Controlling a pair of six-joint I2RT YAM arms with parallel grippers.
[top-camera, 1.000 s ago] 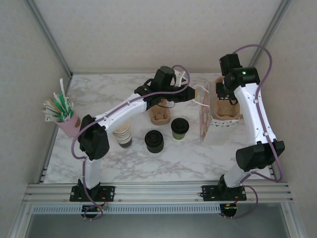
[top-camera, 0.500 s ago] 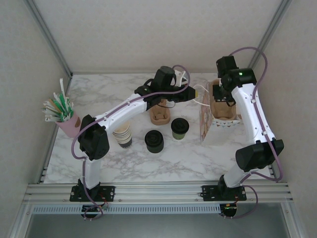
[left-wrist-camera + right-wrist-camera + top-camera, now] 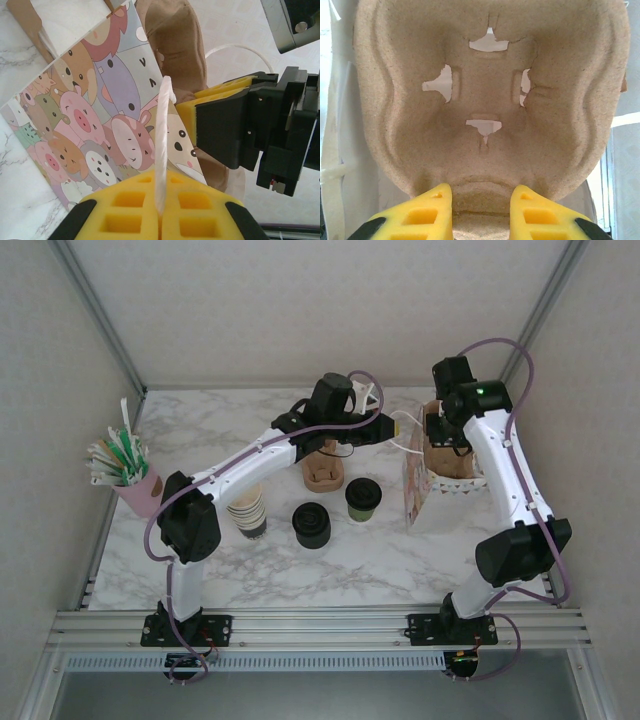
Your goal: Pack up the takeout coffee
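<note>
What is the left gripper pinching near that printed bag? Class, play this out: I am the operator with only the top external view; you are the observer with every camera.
Observer: The left gripper is shut on the white string handle of the paper bag.
Operator: What is printed on it?
Observer: Cartoon animals, pigs among them.
Operator: Is the pulp carrier at the right gripper loaded?
Observer: No; the cup well facing the right wrist camera holds no cup.
</note>
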